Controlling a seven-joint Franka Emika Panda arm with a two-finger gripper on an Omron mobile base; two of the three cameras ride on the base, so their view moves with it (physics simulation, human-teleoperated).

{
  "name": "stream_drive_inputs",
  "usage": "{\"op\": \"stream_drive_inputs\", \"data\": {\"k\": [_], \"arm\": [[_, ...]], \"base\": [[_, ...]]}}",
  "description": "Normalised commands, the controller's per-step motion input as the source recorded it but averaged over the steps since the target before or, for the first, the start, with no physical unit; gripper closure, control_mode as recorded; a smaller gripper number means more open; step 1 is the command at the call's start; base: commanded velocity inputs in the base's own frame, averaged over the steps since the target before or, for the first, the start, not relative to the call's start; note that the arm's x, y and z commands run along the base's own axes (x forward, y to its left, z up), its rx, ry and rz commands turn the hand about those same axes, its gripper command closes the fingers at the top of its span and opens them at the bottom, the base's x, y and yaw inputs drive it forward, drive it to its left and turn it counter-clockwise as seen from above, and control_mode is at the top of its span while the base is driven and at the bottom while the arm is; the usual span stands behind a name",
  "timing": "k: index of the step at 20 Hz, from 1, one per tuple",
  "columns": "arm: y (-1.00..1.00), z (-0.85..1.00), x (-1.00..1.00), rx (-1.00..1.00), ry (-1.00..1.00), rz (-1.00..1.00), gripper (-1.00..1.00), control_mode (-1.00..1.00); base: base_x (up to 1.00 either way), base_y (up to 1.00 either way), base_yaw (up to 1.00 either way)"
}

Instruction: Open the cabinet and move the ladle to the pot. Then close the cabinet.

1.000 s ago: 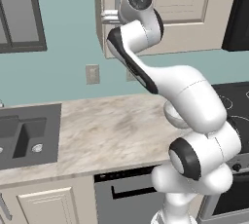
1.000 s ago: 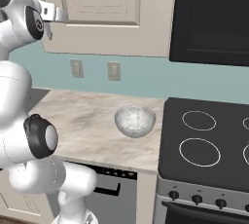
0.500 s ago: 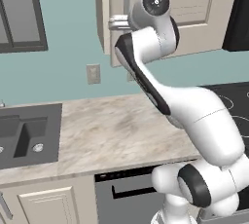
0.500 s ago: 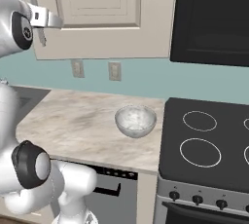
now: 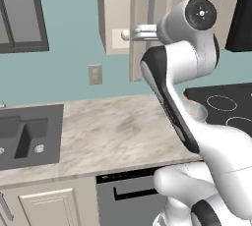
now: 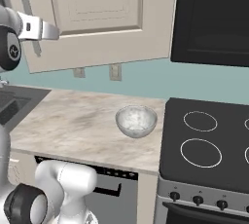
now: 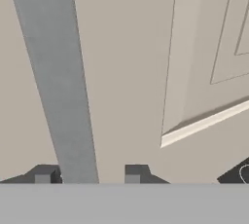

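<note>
Cabinet handle between gripper fingers

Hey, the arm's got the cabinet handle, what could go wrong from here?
The gripper straddles the cabinet's bar handle at the very fingertips, so it might slip off as the door swings. The door is partly open; pulling off its arc could strain the hinge. The speckled bowl on the counter sits below the door, near any later descent.
</note>
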Motion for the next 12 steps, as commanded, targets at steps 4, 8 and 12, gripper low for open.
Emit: {"op": "stream_drive_inputs", "data": {"k": [4, 8, 12], "arm": [[-1.00, 0.00, -1.00, 0.00, 0.00, 0.00, 1.00, -1.00], [-0.99, 0.00, -1.00, 0.00, 0.00, 0.00, 1.00, -1.00], [-0.95, 0.00, -0.89, 0.00, 0.00, 0.00, 1.00, -1.00]], "base": [[0.00, 0.00, 0.00], [0.00, 0.00, 0.00], [0.00, 0.00, 0.00]]}}
